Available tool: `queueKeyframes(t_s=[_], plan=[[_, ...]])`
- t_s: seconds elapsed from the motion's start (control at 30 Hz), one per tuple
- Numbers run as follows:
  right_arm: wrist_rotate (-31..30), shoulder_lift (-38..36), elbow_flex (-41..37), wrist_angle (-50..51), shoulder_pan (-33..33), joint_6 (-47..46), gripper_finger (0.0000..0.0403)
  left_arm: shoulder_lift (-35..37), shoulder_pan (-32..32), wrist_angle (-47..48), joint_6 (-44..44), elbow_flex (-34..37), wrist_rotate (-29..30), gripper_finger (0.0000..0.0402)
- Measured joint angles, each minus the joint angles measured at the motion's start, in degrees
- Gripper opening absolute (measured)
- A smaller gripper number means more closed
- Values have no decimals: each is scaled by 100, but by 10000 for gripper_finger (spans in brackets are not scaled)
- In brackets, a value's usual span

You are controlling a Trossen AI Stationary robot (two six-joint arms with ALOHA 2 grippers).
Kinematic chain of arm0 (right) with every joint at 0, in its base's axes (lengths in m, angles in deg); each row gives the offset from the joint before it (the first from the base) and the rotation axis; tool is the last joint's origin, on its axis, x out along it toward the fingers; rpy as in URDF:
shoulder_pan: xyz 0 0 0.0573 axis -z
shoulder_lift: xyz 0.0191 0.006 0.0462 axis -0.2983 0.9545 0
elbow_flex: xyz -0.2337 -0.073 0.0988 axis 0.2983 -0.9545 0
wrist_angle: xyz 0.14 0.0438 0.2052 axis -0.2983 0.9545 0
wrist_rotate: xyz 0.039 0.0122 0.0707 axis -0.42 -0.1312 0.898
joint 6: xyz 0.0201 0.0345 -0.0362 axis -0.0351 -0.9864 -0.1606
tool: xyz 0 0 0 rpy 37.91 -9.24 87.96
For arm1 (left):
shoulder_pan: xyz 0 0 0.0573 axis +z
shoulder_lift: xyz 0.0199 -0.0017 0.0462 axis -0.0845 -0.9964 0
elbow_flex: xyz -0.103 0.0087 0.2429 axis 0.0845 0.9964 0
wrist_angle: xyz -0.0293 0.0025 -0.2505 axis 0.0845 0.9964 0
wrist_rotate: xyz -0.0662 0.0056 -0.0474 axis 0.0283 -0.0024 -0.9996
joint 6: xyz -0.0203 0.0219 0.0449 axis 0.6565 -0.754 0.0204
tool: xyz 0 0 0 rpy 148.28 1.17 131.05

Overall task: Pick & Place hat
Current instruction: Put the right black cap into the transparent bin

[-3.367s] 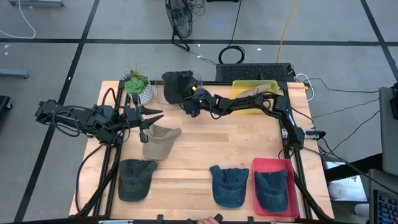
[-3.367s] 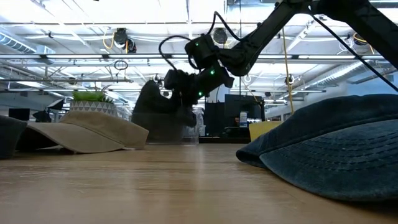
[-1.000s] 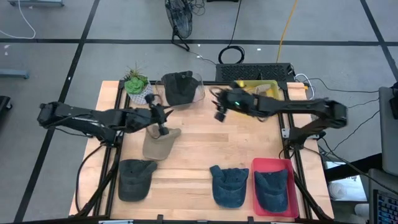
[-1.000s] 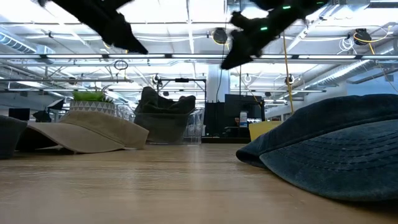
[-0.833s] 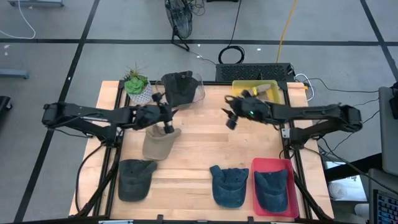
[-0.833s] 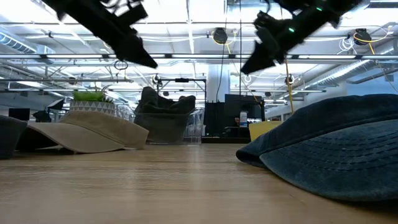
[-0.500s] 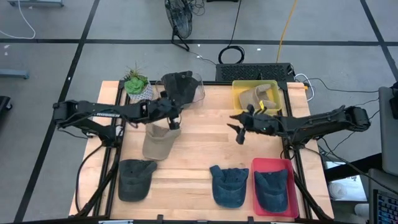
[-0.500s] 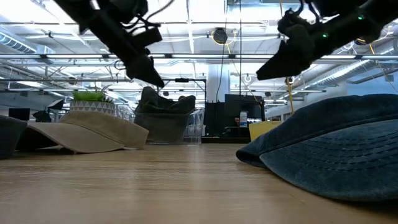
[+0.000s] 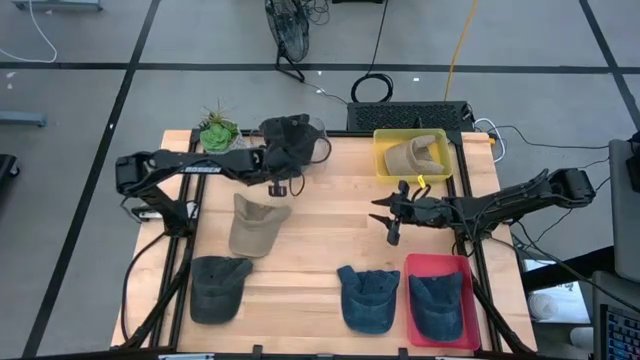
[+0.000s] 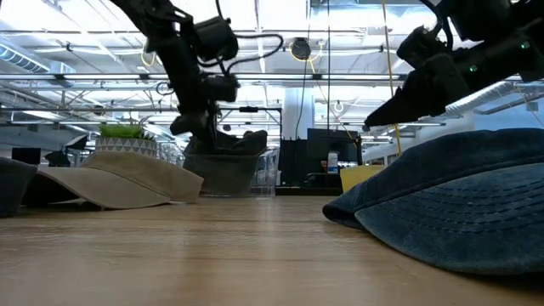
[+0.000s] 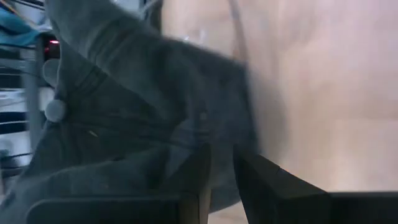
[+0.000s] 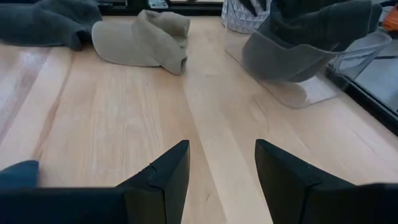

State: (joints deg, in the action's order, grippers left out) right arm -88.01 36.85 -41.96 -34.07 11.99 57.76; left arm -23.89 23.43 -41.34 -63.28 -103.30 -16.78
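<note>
A dark grey hat (image 9: 287, 135) lies in a clear bin (image 9: 320, 148) at the table's far edge. My left gripper (image 9: 283, 170) hangs over it, pointing down at the cloth (image 11: 124, 112), its fingers a narrow gap apart with nothing between them. A tan hat (image 9: 255, 225) rests on its brim and crown on the wood left of centre. My right gripper (image 9: 385, 218) stands open above the bare wood right of centre, holding nothing, level and facing the table's left (image 12: 222, 165). My left gripper comes at the dark hat in the bin from above; whether its fingertips (image 11: 205, 155) touch the cloth I cannot tell.
A potted plant (image 9: 218, 135) stands left of the bin. A yellow bin (image 9: 385, 160) at the far right holds another tan hat. Along the near edge lie a dark hat (image 9: 220, 285), a blue hat (image 9: 370, 298) and a red tray (image 9: 412, 265) with a blue hat.
My left gripper has gone from above the tan hat toward the far edge and a little right, ending over the clear bin. My right gripper has swung from the far middle toward the near and right edges. The dark hat has settled into the clear bin; no other hat has moved.
</note>
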Motion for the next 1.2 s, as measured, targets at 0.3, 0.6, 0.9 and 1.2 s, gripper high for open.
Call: queueKeyframes(t_s=[0.3, 0.6, 0.9, 1.2], plan=[[167, 0, -259, -1, -7, -214, 160, -245, 239, -543, -804, 7, 429, 79], [168, 0, -376, -23, -7, -216, 160, -245, 70, -545, -1523, 7, 514, 92], [173, 0, -376, -294, -7, -218, 160, -324, 407, -565, -1058, 9, 423, 207], [188, 0, -376, -281, -4, -200, 160, -328, 569, -571, -722, 15, 275, 137]])
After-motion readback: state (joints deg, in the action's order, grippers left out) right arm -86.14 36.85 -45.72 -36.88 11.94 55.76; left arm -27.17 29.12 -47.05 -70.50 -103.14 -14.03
